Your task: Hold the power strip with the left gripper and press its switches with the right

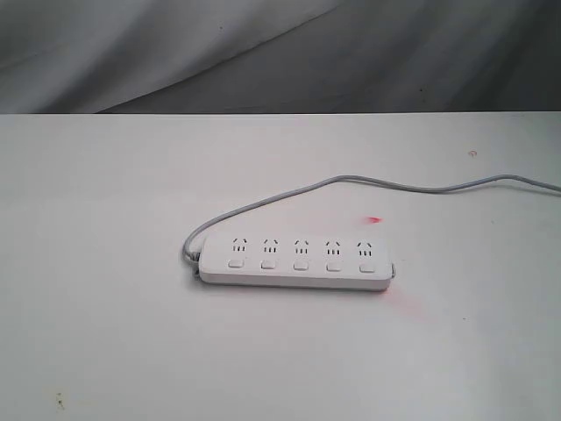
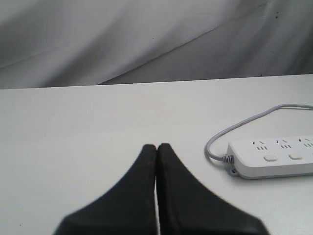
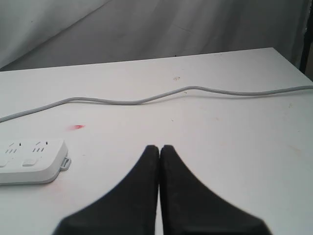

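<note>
The white power strip (image 1: 296, 261) lies flat in the middle of the table, its five switches (image 1: 301, 262) in a row below the socket groups. Its grey cord (image 1: 368, 181) loops from the left end and runs off to the right. Neither arm shows in the exterior view. In the left wrist view my left gripper (image 2: 157, 147) is shut and empty. In the right wrist view my right gripper (image 3: 159, 148) is shut and empty.
The white table (image 1: 114, 333) ends at a far edge before a grey cloth backdrop (image 1: 280, 53). A small red light spot (image 1: 375, 220) lies on the table behind the strip's right end. The cord (image 3: 186, 92) crosses the table in the right wrist view.
</note>
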Tool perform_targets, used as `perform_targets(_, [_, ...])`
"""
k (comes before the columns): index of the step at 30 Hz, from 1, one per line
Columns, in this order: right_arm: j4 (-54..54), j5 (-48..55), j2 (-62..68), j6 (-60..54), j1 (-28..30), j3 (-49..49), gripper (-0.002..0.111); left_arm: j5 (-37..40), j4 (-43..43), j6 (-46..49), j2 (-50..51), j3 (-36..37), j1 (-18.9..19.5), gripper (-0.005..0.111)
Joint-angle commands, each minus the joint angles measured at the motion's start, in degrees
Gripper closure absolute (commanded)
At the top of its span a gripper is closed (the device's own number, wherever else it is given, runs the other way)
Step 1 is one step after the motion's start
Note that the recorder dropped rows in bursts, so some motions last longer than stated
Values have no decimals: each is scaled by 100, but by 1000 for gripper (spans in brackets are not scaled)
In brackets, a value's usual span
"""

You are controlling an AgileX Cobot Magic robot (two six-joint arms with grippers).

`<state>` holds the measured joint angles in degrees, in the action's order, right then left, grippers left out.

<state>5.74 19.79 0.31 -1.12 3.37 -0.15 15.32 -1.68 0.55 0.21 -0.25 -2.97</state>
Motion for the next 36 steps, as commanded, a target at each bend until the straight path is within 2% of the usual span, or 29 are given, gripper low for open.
perform_targets(1, [-65, -14, -31, -14, -4, 15, 108, -6, -48, -7, -21, 25, -33, 106])
perform_targets(31, [-65, -14, -31, -14, -4, 15, 108, -17, -5, 6, -21, 25, -33, 106])
perform_targets(36, [-65, -14, -31, -14, -4, 15, 108, -471, 168, -5, -21, 25, -33, 106])
